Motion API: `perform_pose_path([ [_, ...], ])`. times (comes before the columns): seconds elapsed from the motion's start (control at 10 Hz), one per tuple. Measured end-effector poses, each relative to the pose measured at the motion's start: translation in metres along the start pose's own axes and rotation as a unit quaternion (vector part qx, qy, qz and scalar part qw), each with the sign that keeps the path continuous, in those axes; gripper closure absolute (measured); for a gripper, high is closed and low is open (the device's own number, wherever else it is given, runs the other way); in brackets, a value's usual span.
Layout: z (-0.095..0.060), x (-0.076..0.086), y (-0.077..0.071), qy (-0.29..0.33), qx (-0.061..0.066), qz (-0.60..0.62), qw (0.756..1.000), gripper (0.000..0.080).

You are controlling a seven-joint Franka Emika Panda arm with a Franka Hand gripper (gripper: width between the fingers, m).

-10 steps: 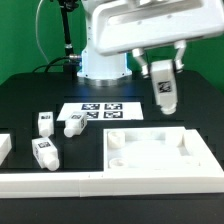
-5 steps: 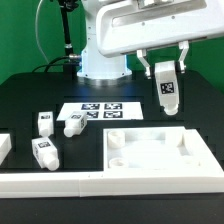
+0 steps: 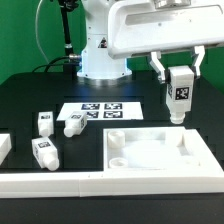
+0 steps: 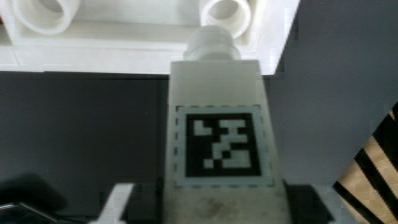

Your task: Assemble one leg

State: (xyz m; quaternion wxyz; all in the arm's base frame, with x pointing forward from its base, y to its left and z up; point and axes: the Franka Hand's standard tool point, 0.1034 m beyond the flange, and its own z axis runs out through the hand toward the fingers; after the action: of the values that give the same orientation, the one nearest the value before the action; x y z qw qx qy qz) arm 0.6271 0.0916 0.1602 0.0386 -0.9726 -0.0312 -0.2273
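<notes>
My gripper is shut on a white leg with a black-and-white tag, and holds it upright above the far right corner of the white tabletop. In the wrist view the held leg fills the middle, its narrow tip over the tabletop's rim near two round sockets. Three more legs lie on the table at the exterior view's left: one, one and one.
The marker board lies behind the tabletop. A white rail runs along the front edge, with a white block at the far left. The robot base stands behind.
The gripper has moved with the leg toward the exterior view's right, from beside the marker board to over the tabletop's far right corner.
</notes>
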Motion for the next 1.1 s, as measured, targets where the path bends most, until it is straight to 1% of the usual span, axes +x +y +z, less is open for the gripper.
perform_pose_path([
  [0.3, 0.001, -0.001, 0.0, 0.001, 0.0, -0.002, 1.0, 0.0512],
  [0.4, 0.006, 0.002, 0.002, 0.034, -0.003, -0.021, 0.999, 0.0512],
  [0.5, 0.015, 0.0, 0.004, 0.046, -0.005, -0.033, 0.998, 0.0512],
  [0.6, 0.023, 0.003, 0.005, 0.059, -0.007, -0.041, 0.997, 0.0512],
  [0.7, 0.027, 0.007, 0.008, 0.07, -0.009, -0.05, 0.996, 0.0512],
  [0.8, 0.027, 0.008, 0.008, 0.072, -0.009, -0.05, 0.996, 0.0512],
  [1.1, 0.029, 0.005, 0.007, 0.073, -0.009, -0.051, 0.996, 0.0512],
])
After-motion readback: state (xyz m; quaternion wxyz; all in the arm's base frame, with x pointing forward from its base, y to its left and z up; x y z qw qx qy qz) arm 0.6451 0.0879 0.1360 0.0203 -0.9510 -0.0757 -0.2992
